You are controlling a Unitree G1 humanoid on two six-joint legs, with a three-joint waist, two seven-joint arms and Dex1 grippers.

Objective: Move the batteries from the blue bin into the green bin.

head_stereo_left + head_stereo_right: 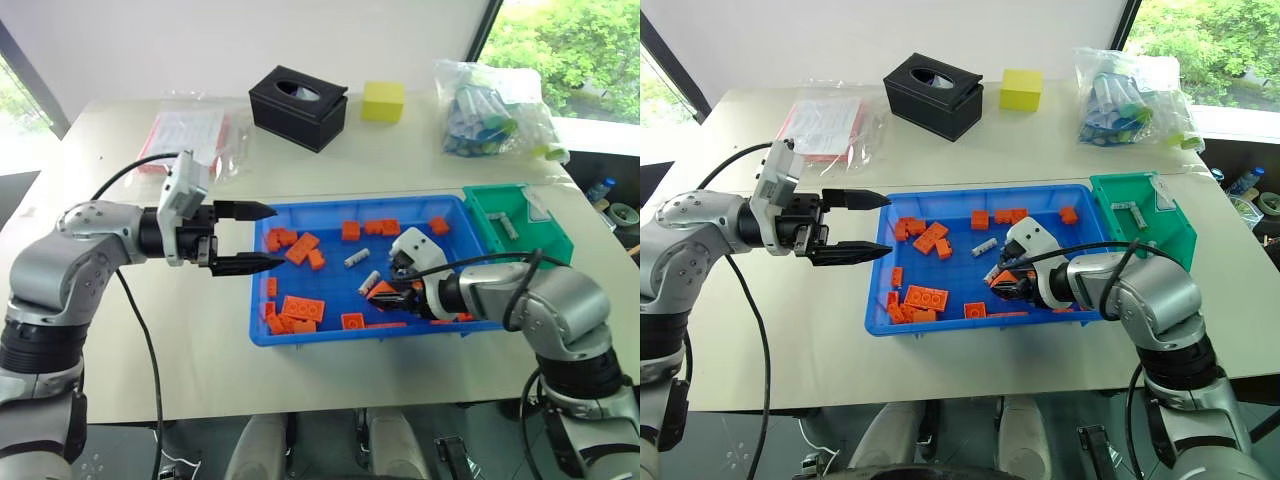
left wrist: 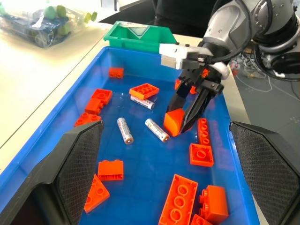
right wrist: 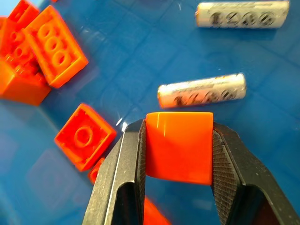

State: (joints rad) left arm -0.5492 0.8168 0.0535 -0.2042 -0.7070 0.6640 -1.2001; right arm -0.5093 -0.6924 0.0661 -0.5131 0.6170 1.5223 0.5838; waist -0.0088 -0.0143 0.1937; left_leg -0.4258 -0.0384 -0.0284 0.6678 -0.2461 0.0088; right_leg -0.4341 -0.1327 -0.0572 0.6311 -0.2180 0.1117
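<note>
My right gripper is clamped on an orange brick inside the blue bin; two batteries lie just beyond it. My left gripper hovers spread apart over the bin's left edge.

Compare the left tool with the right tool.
The left tool hangs open beside the blue bin, holding nothing; the right tool is shut on an orange brick inside that bin. The left tool points level across the bin; the right tool slants down toward the bin floor, near two batteries. Both have two black fingers.
</note>
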